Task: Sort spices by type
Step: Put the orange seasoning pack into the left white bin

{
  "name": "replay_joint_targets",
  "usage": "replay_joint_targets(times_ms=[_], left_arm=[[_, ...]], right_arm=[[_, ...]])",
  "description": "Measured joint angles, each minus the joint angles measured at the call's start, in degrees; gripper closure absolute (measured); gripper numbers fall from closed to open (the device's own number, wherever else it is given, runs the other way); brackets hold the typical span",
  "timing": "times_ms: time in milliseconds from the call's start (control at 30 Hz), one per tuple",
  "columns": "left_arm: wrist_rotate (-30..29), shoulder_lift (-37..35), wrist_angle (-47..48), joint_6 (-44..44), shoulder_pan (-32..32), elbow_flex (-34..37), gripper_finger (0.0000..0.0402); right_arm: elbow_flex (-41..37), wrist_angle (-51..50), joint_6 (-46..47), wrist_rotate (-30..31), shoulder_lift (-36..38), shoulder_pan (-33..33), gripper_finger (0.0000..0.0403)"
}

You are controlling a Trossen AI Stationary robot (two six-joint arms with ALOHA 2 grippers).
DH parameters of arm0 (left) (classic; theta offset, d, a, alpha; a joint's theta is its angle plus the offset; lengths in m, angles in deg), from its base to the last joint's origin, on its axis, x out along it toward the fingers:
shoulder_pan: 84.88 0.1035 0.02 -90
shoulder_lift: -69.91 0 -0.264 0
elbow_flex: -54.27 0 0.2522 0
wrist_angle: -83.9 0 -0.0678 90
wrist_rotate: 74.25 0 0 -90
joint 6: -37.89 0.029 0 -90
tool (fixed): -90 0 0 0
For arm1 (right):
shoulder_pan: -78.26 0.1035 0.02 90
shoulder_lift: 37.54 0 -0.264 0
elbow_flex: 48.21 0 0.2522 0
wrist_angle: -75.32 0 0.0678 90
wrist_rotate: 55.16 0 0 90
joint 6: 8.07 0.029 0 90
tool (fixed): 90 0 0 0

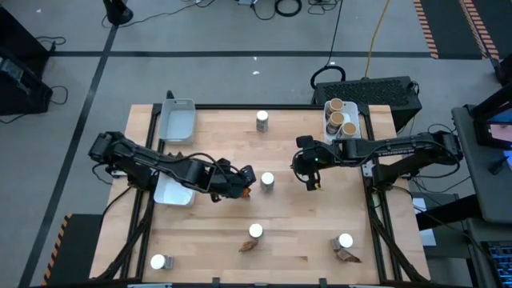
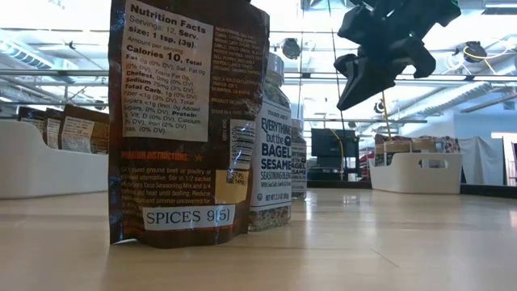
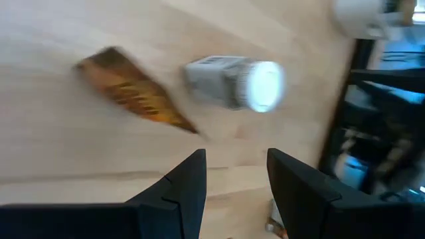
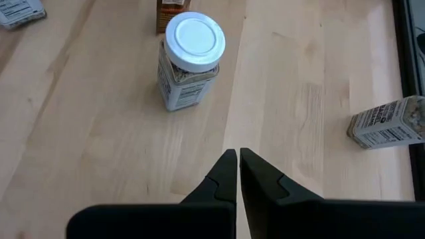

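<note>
White tray (image 1: pixel 329 120) holds cork-topped jars (image 1: pixel 342 121); left jaws part-open, empty, right jaws closed.

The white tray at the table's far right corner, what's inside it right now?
In the white tray stand three tan-topped jars, seen from straight above. Their tops hide their contents and the tray floor beneath them.

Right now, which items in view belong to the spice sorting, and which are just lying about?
Job:
white-lidded jars
cork-topped jars in the right tray
brown packets
left tray

Lying about:
floor cables
black case behind the table
</note>
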Motion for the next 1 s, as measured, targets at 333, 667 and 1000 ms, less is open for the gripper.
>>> replay_joint_targets(times_ms=[333, 667, 1000], left_arm=[[1.1, 0.2, 6.8, -2.4, 0.6, 0.0, 0.0240], [1.5, 0.2, 7.8, 0.2, 2.4, 0.1, 0.0240], [6.5, 2.9, 6.5, 1.6, 4.6, 0.5, 0.0240]], right_arm=[[0.0, 1.3, -1.0, 0.0, 0.0, 0.0, 0.0403], [0.0, 1.6, 0.1, -0.1, 0.0, 0.0, 0.0403], [0.0, 0.5, 0.3, -4.3, 0.0, 0.0, 0.0403]])
